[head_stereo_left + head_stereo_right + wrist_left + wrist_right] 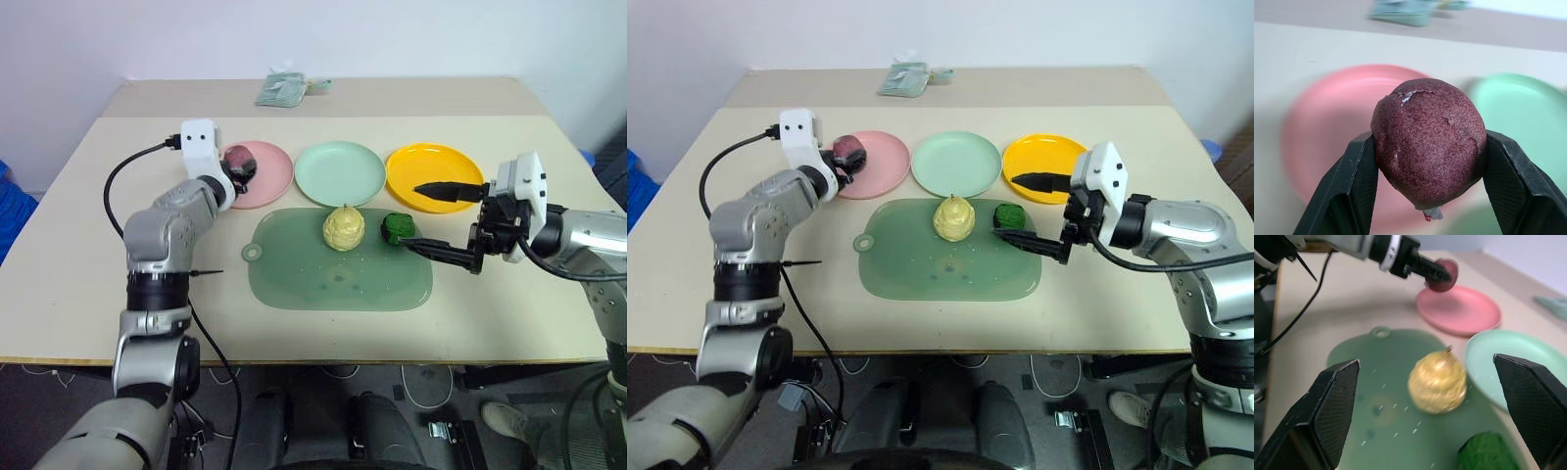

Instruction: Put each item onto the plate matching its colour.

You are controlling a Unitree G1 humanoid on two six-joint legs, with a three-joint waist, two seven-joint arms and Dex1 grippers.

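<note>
Your left hand [1427, 193] was clamped on the dark red-purple item [1429, 142], one black finger pressed to each flank. That item was round, with a rough speckled skin, cracked and flaking near its top, and a little tag at its lower tip. You held it in the air above the pink plate [266, 171], at that plate's near left rim. The mint green plate [339, 171] and the yellow plate [431, 168] sat beside it in a row on the worktop [78, 274]. Your right hand [423, 215] stood wide apart, gripping nothing, just right of the green board [338, 274]. On that board sat the pale yellow item [344, 227], lumpy with a short stem, and the dark green bumpy item [397, 228] near it.
</note>
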